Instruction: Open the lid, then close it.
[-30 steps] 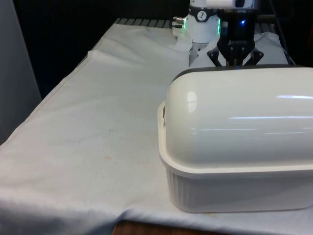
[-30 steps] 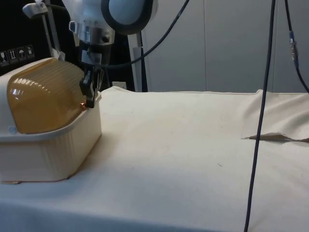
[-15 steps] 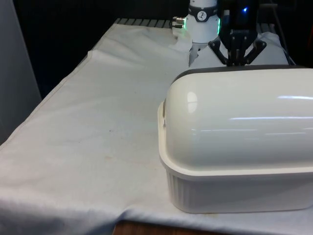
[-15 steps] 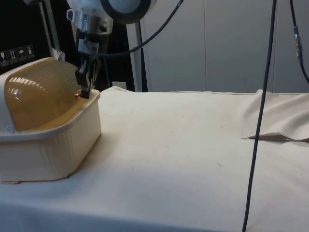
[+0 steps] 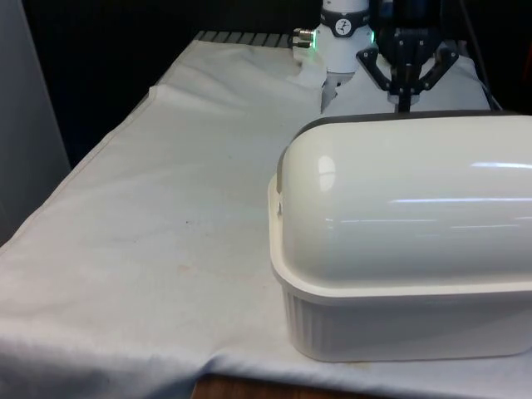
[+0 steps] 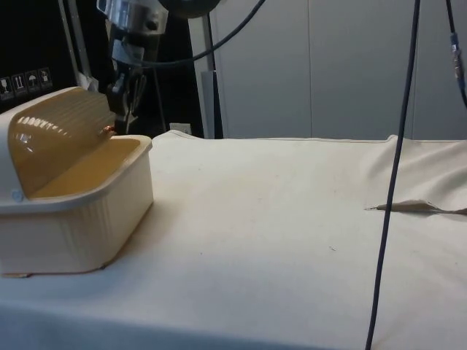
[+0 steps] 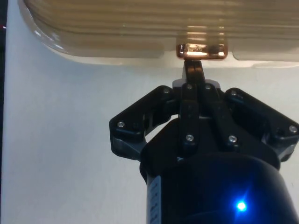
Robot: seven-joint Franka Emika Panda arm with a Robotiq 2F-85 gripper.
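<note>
A cream bread box stands on the table with its back to the front view's camera, its domed roll lid looking white there. From the side the lid is amber and ribbed, rolled partway back, so the box gapes at its front. My gripper hangs over the lid's raised front edge, shut, with its tips against the small copper handle. The wrist view has the handle on the ribbed lid, just beyond my gripper. Behind the dome rises my gripper.
White cloth covers the table, rumpled at the side view's far right. A black cable hangs down in front of the side camera. The robot's base stands at the table's far end.
My gripper has risen and moved back over the box, taking the lid's front edge and handle with it. The lid has rolled further back and the box's front gap has widened.
</note>
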